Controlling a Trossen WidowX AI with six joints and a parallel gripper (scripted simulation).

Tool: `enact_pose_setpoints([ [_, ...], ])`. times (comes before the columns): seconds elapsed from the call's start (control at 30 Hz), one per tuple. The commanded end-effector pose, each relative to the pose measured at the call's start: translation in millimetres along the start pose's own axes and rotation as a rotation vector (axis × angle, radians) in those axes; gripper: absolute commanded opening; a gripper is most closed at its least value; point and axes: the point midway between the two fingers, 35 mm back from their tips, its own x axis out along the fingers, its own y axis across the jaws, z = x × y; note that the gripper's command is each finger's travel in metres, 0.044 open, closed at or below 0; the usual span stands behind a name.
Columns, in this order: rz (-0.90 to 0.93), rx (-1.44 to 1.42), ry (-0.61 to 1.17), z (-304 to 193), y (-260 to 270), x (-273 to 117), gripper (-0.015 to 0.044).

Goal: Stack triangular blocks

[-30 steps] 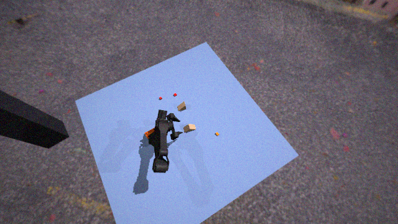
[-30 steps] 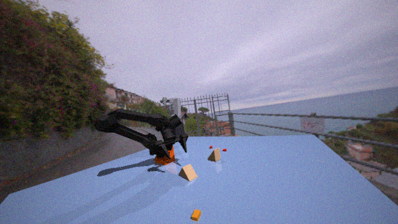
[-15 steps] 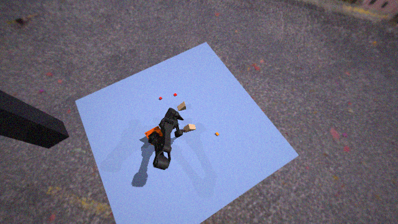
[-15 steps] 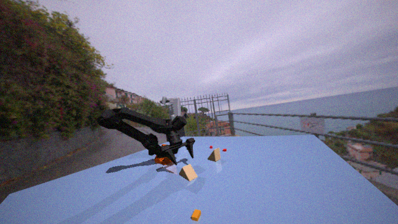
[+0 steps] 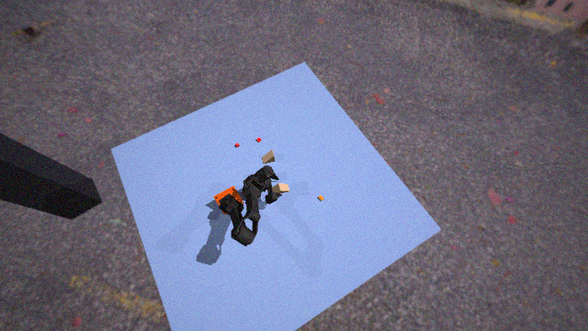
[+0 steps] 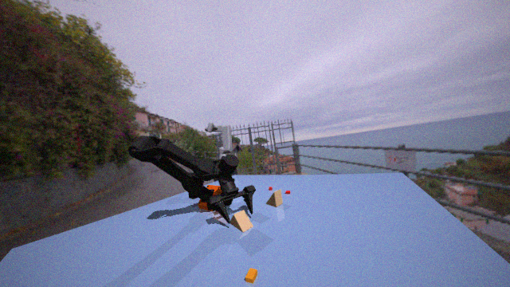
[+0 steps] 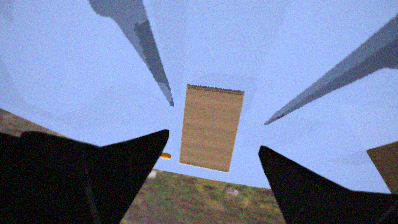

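My gripper (image 7: 213, 141) hung spread wide and empty over the near triangular block (image 7: 212, 127) at twelve o'clock, which looked light, stiff and smooth, best pinched across its flat ends.

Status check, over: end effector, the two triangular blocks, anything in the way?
End effector open, empty, low over near triangular block. Far triangular block apart on table, unstacked. Small orange cube and two red bits well clear.
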Motion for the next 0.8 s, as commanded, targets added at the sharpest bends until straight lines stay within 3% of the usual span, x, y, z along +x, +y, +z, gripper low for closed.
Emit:
enact_pose_setpoints([
  [0.0, 0.004, -0.014, -0.006, 3.8, 3.3, 9.4, 0.0440],
  [0.3, 0.007, -0.011, -0.011, 3.3, 5.6, 9.6, 0.0440],
  [0.63, 0.010, -0.006, -0.009, 2.7, 5.4, 8.6, 0.0177],
  [0.77, 0.010, -0.006, -0.009, 2.7, 5.4, 8.6, 0.0151],
])
